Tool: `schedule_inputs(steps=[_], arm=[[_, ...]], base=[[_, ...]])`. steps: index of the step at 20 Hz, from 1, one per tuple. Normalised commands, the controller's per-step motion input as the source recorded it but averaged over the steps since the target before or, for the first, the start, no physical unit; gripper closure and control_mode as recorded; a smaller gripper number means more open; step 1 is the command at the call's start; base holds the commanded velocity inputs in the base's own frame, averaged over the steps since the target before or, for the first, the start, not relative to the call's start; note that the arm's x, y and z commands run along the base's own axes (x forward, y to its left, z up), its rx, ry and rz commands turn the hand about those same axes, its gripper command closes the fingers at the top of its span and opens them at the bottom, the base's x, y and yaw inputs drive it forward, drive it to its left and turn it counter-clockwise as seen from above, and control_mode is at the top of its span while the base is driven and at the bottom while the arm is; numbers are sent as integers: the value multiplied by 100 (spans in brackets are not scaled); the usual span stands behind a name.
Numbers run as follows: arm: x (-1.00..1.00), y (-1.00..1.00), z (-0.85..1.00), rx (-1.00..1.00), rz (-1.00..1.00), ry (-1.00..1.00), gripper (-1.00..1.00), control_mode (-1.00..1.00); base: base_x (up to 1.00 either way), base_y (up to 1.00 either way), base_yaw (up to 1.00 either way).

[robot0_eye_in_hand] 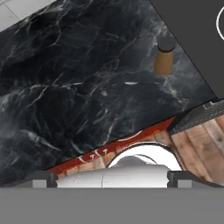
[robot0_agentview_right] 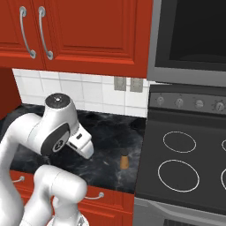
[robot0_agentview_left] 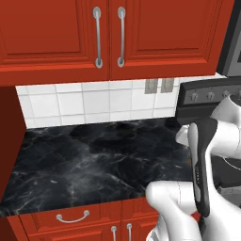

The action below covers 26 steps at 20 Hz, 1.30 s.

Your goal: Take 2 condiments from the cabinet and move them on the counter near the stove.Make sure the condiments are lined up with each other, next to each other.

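One condiment (robot0_agentview_right: 124,160), a small brown mill with a dark cap, stands upright on the black marble counter (robot0_agentview_right: 108,132) close to the stove's (robot0_agentview_right: 181,154) left edge. In the hand view the condiment (robot0_eye_in_hand: 164,59) sits at the upper right, well away from my gripper (robot0_eye_in_hand: 112,178). The gripper is open, its fingertips (robot0_eye_in_hand: 43,177) far apart with nothing between them, and it hangs over the counter's (robot0_eye_in_hand: 78,78) front edge. Both doors of the red cabinet (robot0_agentview_left: 56,33) above the counter (robot0_agentview_left: 94,155) are closed, so its inside is hidden.
A grey microwave (robot0_agentview_right: 190,35) hangs above the stove. Two wall outlets (robot0_agentview_right: 126,84) sit on the white tile backsplash. Red drawers (robot0_agentview_left: 73,217) run below the counter, and a red side panel (robot0_agentview_left: 9,141) bounds it on the left. My arm (robot0_agentview_left: 202,164) rises at the right.
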Motion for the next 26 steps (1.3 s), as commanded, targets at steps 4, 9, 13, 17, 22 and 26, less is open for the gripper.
schedule_inputs(steps=[4,9,13,17,22,26], arm=[[-14,43,51,-1,0,-7,-100,-100],[-27,29,52,0,0,-1,-100,-100],[-35,24,46,-5,0,0,-100,-100],[-37,34,30,-19,0,-2,-100,-100],[-20,30,26,-19,5,-11,-100,-100],[-25,6,34,-8,4,-21,-100,-100]], base=[[0,0,0],[0,0,0],[0,0,0],[0,0,0],[0,0,0],[0,0,0]])
